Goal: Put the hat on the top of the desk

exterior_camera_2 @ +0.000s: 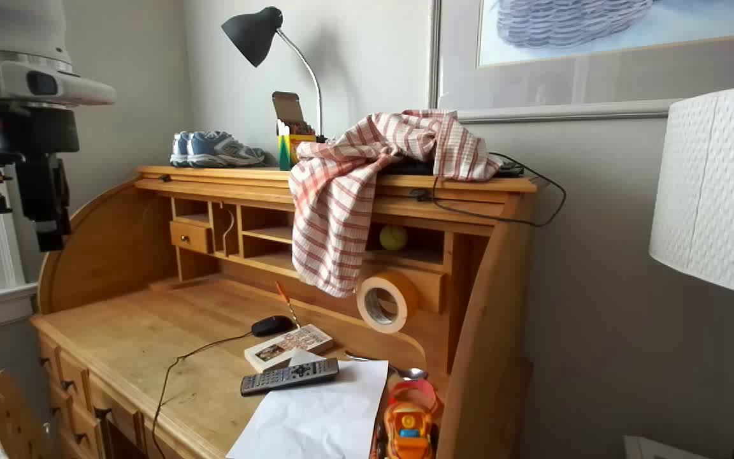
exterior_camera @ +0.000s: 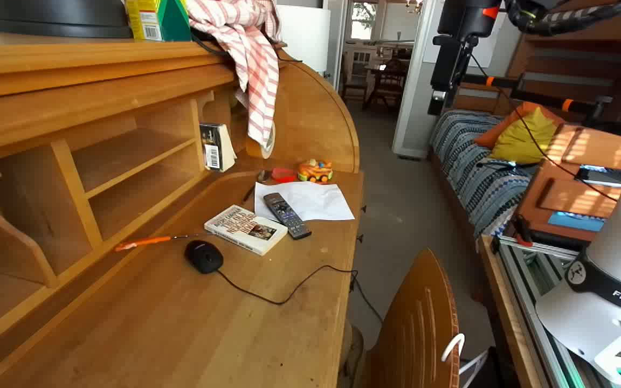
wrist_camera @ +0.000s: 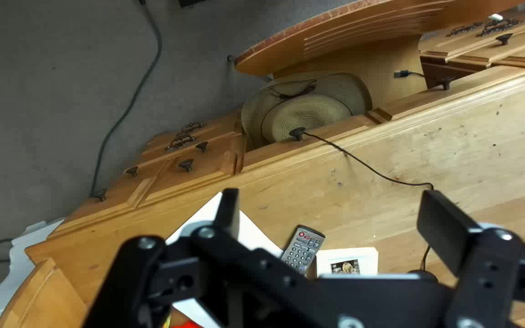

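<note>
Gripper (wrist_camera: 328, 223) is hanging fingers-down in both exterior views, high up and well apart from the hat (wrist_camera: 306, 111); in the wrist view its pads (wrist_camera: 444, 230) are standing spread wide. Hat is lying low at the front of the desk (exterior_camera_2: 150, 331), between the desk front and the back of the chair (exterior_camera: 415, 318), overlapping the chair seat (wrist_camera: 392, 68) from above; contact is hidden. Top ledge (exterior_camera_2: 233, 173) is carrying a black lamp (exterior_camera_2: 251, 37), sneakers (exterior_camera_2: 217, 150), a yellow-and-green box (exterior_camera_2: 297, 143) and the checked cloth (exterior_camera_2: 335, 217), which is draping down past the cubbyholes (exterior_camera: 132, 140). Tape roll (exterior_camera_2: 408, 296) is showing just beside the cloth's hanging end; tennis ball (exterior_camera_2: 393, 238) is sitting in a cubbyhole. On the desk surface, remote (exterior_camera: 288, 216) is lying partly over the white paper (exterior_camera: 318, 202), just beside the book (exterior_camera: 246, 229). Mouse (exterior_camera: 204, 256) is resting near the book, cord (exterior_camera_2: 179, 358) running over the desk's front edge. Orange-handled tool (exterior_camera: 143, 243) is lying near the mouse. Toy car (exterior_camera: 315, 172) is standing by the paper, near the side panel (exterior_camera: 313, 116). White lampshade (exterior_camera_2: 720, 191) is showing beside the desk in an exterior view. Bed (exterior_camera: 453, 161) with yellow pillow (exterior_camera: 526, 137) is standing across the floor (exterior_camera: 391, 215).
</note>
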